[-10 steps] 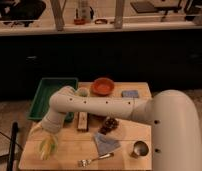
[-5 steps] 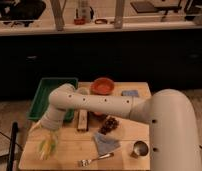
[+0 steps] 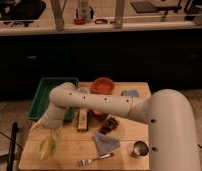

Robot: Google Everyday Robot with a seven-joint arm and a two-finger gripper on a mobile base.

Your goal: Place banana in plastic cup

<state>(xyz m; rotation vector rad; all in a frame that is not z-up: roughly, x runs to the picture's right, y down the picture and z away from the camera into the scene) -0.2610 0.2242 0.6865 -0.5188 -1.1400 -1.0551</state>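
The see-through, yellow-green plastic cup [image 3: 46,148] stands on the wooden table [image 3: 69,159] near its front left corner. A pale-yellow elongated shape at the cup looks like the banana [image 3: 49,143]. I cannot tell whether it is inside the cup, but my open gripper is not holding it. My gripper [image 3: 51,132] hangs directly above the cup at the end of the white arm, which reaches in from the right. The gripper hides the cup's rim.
A green tray [image 3: 42,98] sits at the back left, with an orange bowl [image 3: 102,86] and a blue sponge [image 3: 130,93] behind. A brown bar [image 3: 83,120], dark grapes [image 3: 110,125], grey-blue cloth [image 3: 105,143], fork [image 3: 96,159] and metal cup [image 3: 140,149] lie to the right.
The arm's elbow has risen very slightly. The gripper stays over the cup, and the cup has not moved.
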